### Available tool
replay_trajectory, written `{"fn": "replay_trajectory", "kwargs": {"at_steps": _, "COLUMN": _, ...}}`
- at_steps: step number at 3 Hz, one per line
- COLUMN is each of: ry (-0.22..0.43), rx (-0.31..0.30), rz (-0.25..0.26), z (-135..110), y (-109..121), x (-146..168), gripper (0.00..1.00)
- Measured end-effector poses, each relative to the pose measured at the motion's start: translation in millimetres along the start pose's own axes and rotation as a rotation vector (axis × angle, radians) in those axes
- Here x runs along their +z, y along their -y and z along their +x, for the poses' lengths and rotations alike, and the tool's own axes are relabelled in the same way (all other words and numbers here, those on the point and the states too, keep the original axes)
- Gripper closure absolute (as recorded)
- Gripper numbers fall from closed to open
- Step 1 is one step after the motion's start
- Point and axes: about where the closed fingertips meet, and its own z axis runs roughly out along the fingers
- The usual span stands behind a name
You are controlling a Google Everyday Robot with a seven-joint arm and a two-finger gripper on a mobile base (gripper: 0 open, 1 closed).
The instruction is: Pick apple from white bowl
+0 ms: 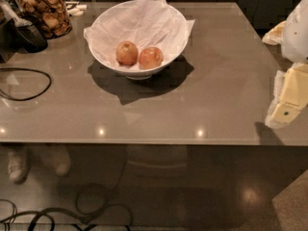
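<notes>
The white bowl point(103, 57) stands on the far middle of the grey table, lined with crumpled white paper point(139, 20). Two apples lie side by side in its bottom. The apple point(151, 57), pinkish-red and a little wider, is the right one. A rounder, yellower-orange apple point(127, 53) touches it on the left. My gripper point(288, 100), a pale yellow and white piece, hangs at the right edge of the view over the table's right side, well to the right of the bowl and nearer the front. It holds nothing that I can see.
A glass jar of brown snacks point(48, 11) and a black object point(30, 35) stand at the far left corner. A black cable point(29, 83) loops on the table's left. The table's front edge point(144, 141) runs across the middle; cables lie on the floor point(72, 215).
</notes>
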Motion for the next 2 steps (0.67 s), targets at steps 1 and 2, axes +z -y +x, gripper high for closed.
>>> {"fn": "replay_trajectory", "kwargs": {"at_steps": 1, "ry": 0.000, "rx": 0.000, "rz": 0.000, "z": 0, "y": 0, "x": 0, "gripper": 0.00}}
{"fn": "replay_trajectory", "kwargs": {"at_steps": 2, "ry": 0.039, "rx": -0.042, "rz": 0.026, "z": -26, "y": 22, "x": -16, "gripper": 0.00}}
